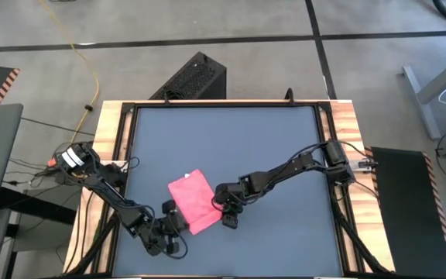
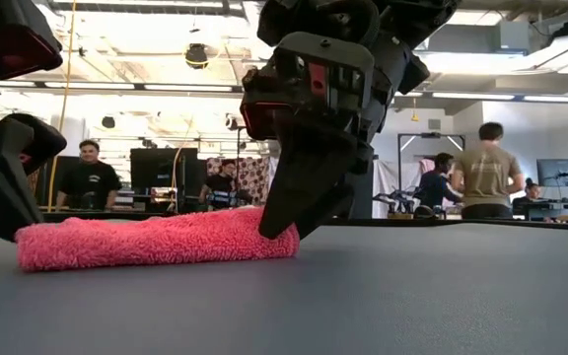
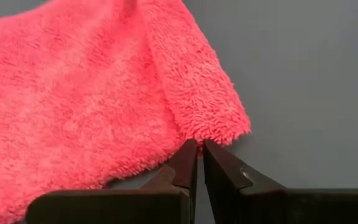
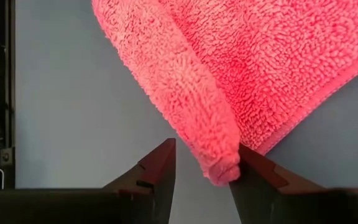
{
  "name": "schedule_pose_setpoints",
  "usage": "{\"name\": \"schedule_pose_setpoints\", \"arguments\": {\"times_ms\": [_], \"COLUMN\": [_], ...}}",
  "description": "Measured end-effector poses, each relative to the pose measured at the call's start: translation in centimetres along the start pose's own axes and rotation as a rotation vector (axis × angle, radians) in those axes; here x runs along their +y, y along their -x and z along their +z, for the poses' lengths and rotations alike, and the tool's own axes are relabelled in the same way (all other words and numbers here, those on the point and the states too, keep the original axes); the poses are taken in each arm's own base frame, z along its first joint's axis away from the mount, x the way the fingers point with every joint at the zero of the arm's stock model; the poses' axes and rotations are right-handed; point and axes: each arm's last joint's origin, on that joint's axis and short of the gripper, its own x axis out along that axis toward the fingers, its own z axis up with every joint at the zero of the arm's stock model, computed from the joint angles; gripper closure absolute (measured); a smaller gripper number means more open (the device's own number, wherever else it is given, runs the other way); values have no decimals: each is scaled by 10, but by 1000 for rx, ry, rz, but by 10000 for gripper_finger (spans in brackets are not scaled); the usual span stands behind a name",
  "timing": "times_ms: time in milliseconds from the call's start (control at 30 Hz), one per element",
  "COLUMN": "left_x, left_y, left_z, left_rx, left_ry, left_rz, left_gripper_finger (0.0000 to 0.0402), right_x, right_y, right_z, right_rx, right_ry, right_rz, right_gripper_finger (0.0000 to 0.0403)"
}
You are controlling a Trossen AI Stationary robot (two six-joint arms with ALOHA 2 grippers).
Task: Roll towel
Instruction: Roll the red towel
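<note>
The pink-red towel (image 1: 192,200) lies flat on the dark table, with one edge turned over into a narrow roll (image 4: 185,106). My right gripper (image 4: 202,163) is open at one end of that roll, with a finger on either side of it. In the low view it (image 2: 289,222) slants down onto the towel's end (image 2: 264,237). My left gripper (image 3: 197,152) is shut, its tips at the other end of the roll (image 3: 219,121), near the table's front edge (image 1: 178,223). My left gripper touches the corner of the towel's rolled edge (image 3: 194,134) with its shut fingertips, coming low over the table. I cannot tell whether any cloth is between them. The towel lies on the table. My right gripper stands open over the end of the roll (image 4: 224,169), slanting down from above. That end rests against the inner side of one finger (image 4: 247,168). The other finger (image 4: 160,162) stands apart from it.
Bare dark tabletop (image 1: 269,147) stretches toward the far and right edges. Wooden side rails (image 1: 114,132) frame the table. People stand in the room beyond the table (image 2: 486,168).
</note>
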Motion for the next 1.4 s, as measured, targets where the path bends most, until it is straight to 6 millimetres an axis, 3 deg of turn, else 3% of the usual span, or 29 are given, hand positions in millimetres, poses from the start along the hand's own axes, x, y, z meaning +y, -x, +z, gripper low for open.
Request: {"name": "schedule_pose_setpoints", "arguments": {"times_ms": [333, 600, 700, 933, 1400], "left_x": [0, -13, -9, 3, 6], "left_y": [7, 22, 5, -32, -37], "left_z": [-5, 20, 23, 10, 3], "left_rx": [13, -223, -208, -91, -39], "left_ry": [-20, -68, -87, -69, -41], "left_rz": [24, 36, 15, 16, 29], "left_gripper_finger": [387, 387, 390, 401, 401], "right_x": [0, 0, -1, -1, -9], "right_y": [1, 1, 1, 2, 6], "right_z": [0, 0, 1, 1, -2], "right_rx": [-3, -3, -3, 2, 57], "right_ry": [-5, -4, -7, -9, 9], "right_rz": [-16, -16, -17, -21, -64], "right_gripper_finger": [239, 239, 239, 239, 239]}}
